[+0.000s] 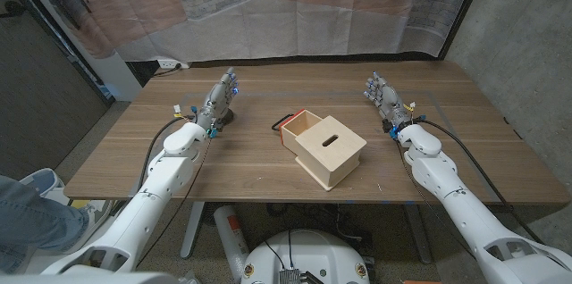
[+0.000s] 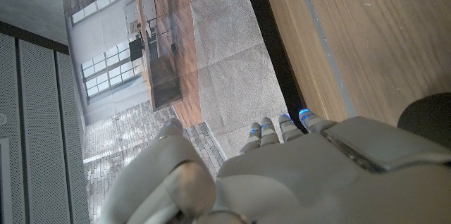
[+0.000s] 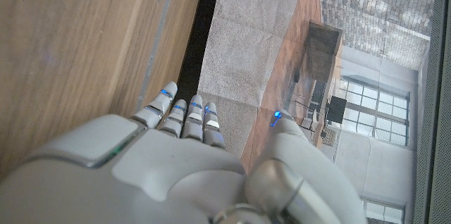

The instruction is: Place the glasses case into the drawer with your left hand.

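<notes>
1. Centrally on the wooden bench (image 1: 268, 172) stands a light wooden box (image 1: 329, 149) with a slot in its top; its drawer (image 1: 298, 126) is pulled out toward the far left, showing a red edge.
2. Left hand (image 1: 219, 98) stands at the bench's left side, fingers (image 2: 296, 127) straight and reaching away, holding nothing.
3. Just beside that hand lies a dark rounded thing, probably the glasses case (image 1: 225, 119) (mostly hidden by the hand), well apart from the drawer.
4. Right hand (image 1: 384, 96) stands at the right, fingers apart and extended, gripping nothing.
5. A person's knee in jeans (image 1: 27, 208) shows at the lower left.
</notes>
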Available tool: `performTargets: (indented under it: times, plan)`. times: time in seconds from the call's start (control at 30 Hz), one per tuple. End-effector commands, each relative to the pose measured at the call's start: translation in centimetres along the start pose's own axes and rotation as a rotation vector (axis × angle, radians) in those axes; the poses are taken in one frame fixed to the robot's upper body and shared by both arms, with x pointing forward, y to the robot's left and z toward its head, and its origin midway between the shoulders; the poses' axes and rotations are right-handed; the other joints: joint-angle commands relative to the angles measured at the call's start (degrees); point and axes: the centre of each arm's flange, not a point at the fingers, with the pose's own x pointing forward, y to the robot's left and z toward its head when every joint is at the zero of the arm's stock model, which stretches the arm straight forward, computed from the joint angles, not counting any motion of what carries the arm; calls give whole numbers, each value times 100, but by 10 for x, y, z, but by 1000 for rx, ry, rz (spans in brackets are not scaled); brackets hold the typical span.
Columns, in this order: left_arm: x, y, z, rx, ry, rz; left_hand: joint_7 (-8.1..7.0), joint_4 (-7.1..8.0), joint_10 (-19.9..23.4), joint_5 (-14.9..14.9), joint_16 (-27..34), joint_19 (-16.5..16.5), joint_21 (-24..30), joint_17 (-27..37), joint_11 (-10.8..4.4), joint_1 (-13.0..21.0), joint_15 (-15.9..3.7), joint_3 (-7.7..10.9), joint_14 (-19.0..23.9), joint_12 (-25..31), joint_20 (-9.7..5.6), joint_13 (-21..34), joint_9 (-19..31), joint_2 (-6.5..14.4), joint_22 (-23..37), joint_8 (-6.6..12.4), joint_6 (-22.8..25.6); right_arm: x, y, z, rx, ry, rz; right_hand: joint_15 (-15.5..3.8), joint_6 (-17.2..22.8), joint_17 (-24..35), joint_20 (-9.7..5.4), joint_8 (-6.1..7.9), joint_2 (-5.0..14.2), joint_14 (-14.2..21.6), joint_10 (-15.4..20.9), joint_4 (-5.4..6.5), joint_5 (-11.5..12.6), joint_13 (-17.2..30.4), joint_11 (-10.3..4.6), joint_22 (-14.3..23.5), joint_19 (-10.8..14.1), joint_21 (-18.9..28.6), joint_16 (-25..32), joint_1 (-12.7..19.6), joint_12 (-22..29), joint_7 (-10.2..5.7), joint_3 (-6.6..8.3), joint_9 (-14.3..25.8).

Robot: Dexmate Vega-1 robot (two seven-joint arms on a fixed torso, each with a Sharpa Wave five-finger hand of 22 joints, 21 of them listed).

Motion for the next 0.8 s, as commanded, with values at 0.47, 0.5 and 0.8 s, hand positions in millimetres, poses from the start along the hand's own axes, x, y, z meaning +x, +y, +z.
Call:
performTargets:
  times: [0.47, 0.5, 0.8]
  plan:
    - [-19, 23, 17, 59, -57, 35, -36, -27, 125, -5, 53, 62, 38, 16, -58, 110, -41, 26, 132, 63, 18, 30, 13, 36, 29, 80, 156, 3, 0, 3, -15, -9, 5, -32, 61, 11, -139, 50, 28, 63, 63, -49, -3, 10, -26, 10, 79, -47, 30, 8, 33, -27, 5, 18]
    - [-19, 24, 17, 59, -56, 35, -36, -28, 137, -5, 53, 61, 37, 16, -63, 112, -43, 25, 136, 67, 20, 30, 13, 36, 28, 83, 166, 3, -1, 4, -13, -9, 3, -33, 61, 10, -142, 50, 28, 65, 65, -50, -4, 10, -31, 10, 83, -48, 30, 8, 34, -27, 4, 18]
    - [-27, 31, 19, 75, -62, 43, -40, -39, 167, -11, 51, 74, 39, 16, -67, 127, -42, 17, 161, 69, 31, 30, 13, 34, 28, 86, 208, 3, -1, 3, -8, -7, -5, -32, 66, 11, -139, 51, 32, 76, 69, -55, -6, 10, -39, 10, 106, -61, 34, 6, 35, -34, 1, 18]
